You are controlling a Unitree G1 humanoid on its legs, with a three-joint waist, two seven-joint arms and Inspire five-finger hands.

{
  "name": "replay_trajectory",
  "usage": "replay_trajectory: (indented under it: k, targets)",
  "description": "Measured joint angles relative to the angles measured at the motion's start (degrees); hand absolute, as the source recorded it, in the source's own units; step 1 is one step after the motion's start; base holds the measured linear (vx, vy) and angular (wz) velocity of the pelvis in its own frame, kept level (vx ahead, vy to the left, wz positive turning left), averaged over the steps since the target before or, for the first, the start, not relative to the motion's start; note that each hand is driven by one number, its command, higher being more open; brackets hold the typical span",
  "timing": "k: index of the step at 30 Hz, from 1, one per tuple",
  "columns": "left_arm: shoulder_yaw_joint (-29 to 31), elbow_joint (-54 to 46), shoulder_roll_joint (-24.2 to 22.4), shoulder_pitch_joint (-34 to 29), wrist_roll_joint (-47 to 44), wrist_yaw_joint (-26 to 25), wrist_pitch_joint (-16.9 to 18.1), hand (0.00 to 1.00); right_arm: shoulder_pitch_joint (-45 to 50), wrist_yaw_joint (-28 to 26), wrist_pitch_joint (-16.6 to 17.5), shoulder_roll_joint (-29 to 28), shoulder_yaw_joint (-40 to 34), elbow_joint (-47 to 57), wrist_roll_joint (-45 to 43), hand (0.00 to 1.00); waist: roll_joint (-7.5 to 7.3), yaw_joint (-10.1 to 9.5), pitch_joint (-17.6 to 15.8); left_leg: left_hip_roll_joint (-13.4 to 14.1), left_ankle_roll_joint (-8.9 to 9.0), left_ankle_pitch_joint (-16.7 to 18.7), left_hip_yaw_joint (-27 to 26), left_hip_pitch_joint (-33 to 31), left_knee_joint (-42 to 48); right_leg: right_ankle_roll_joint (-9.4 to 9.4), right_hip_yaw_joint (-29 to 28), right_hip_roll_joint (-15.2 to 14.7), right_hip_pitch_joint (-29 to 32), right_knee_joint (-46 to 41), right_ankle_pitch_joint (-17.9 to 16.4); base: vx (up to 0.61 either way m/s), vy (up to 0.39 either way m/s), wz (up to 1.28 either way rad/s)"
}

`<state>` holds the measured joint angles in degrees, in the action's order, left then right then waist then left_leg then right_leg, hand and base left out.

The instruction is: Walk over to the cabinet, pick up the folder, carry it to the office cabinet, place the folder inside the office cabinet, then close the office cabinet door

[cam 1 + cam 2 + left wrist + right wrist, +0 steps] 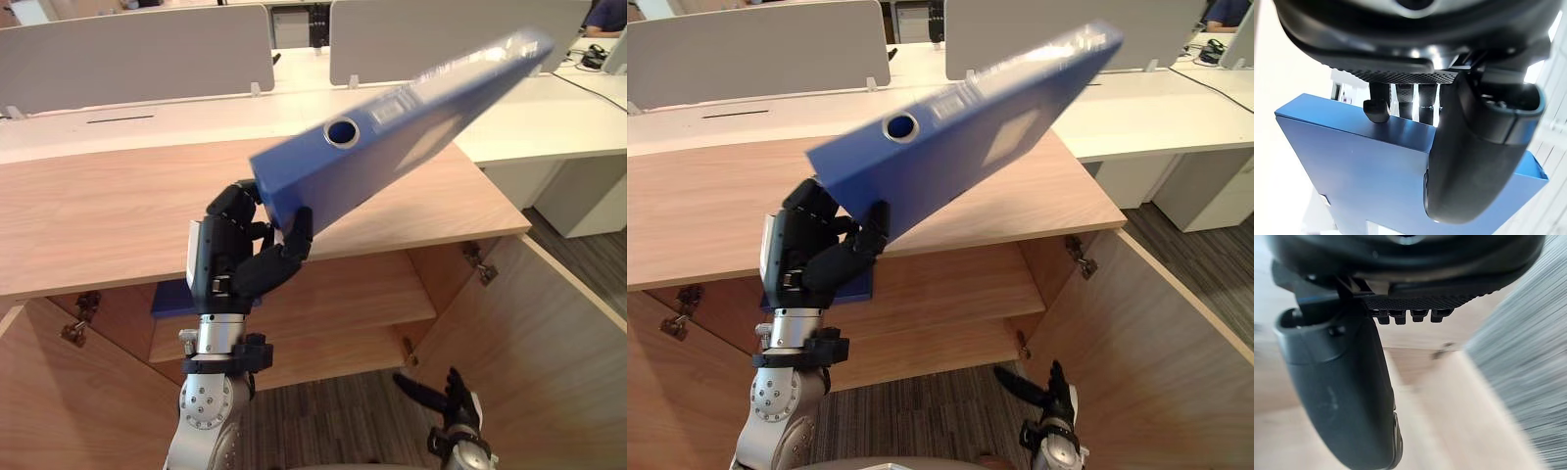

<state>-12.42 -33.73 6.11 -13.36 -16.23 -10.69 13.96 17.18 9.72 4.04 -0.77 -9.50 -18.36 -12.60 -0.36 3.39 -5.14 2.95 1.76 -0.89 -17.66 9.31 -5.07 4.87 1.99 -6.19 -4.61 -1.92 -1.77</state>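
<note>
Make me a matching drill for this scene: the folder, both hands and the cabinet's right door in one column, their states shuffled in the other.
Column one
1. folder
2. left hand
3. right hand
4. right cabinet door

Column two
A. swung open
B. tilted in the air over the wooden top
C. fingers relaxed, low above the carpet
D. curled round the folder's lower corner

Pairs: 1-B, 2-D, 3-C, 4-A
</note>
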Motion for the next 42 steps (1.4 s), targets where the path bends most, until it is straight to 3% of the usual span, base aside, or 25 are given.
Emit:
replay_trajectory:
  k: [7, 14, 19, 26, 33, 34, 42]
  targets:
    - [5.4, -2.9, -2.7, -0.6, -11.2, 2.4, 0.8, 0.0, 7.1, -7.0, 2.8, -1.3, 1.1, 27.8, -16.0, 1.0, -1.31, 0.9, -0.8, 0.1, -0.11, 2.0, -3.8, 0.0, 1.7, 0.47, -4.1, 0.2, 1.4, 0.1, 0.6, 0.0, 0.001, -0.29]
    - [8.3, -2.8, -3.9, -2.3, -17.1, 4.6, 0.8, 0.0, 6.8, -16.4, 4.5, 1.0, 3.2, 41.9, -26.7, 1.0, -1.54, 0.95, -1.0, 0.0, -0.43, 3.6, -5.9, -0.6, 3.4, 1.63, -6.7, 0.1, 2.4, 0.1, 1.4, 0.0, -0.001, -0.17]
    - [7.1, -2.2, -4.0, -2.4, -20.3, 6.9, 0.8, 0.0, 0.8, -18.3, 5.3, 3.3, 7.5, 43.3, -28.9, 1.0, -1.48, 0.49, -1.0, -0.2, -0.6, 3.7, -6.0, -0.8, 3.3, 2.4, -6.9, -0.1, 2.7, 0.1, 1.9, -0.02, -0.009, 0.0]
    - [-0.8, 1.0, -3.8, -1.5, -24.3, 11.9, 0.4, 0.0, -9.7, -21.3, 5.9, 6.3, 16.8, 39.3, -31.4, 1.0, -1.36, -0.96, -1.0, -0.9, -1.06, 3.5, -5.1, -1.4, 3.4, 2.84, -6.2, -0.9, 2.8, 0.1, 2.2, -0.04, -0.024, 0.06]
    - [-3.1, 3.2, -3.8, -0.4, -29.0, 15.5, 0.0, 0.0, -12.4, -21.3, 5.9, 6.2, 19.2, 33.1, -33.5, 1.0, -1.08, -1.76, -0.9, -1.2, -1.9, 2.9, -2.3, -2.5, 3.3, 3.58, -3.5, -1.7, 2.3, 0.3, 2.9, -0.02, -0.019, 0.22]
    - [-3.3, 3.7, -3.8, -0.4, -29.7, 15.7, -0.1, 0.0, -13.1, -21.3, 5.9, 6.3, 19.3, 33.1, -33.5, 0.0, -1.07, -1.92, -0.9, -1.3, -2.01, 2.9, -1.9, -2.5, 3.3, 3.57, -3.2, -1.9, 2.2, 0.3, 2.9, -0.03, -0.014, 0.15]
    - [-5.3, 7.4, -3.9, -0.3, -34.5, 17.4, -0.7, 0.0, -17.6, -20.5, 6.2, 6.5, 20.9, 31.5, -35.3, 0.0, -0.95, -2.58, -0.8, -2.3, -2.94, 1.5, 0.5, -2.8, 1.9, 3.13, -0.9, -2.8, 1.7, 0.2, 3.4, -0.05, -0.011, 0.17]
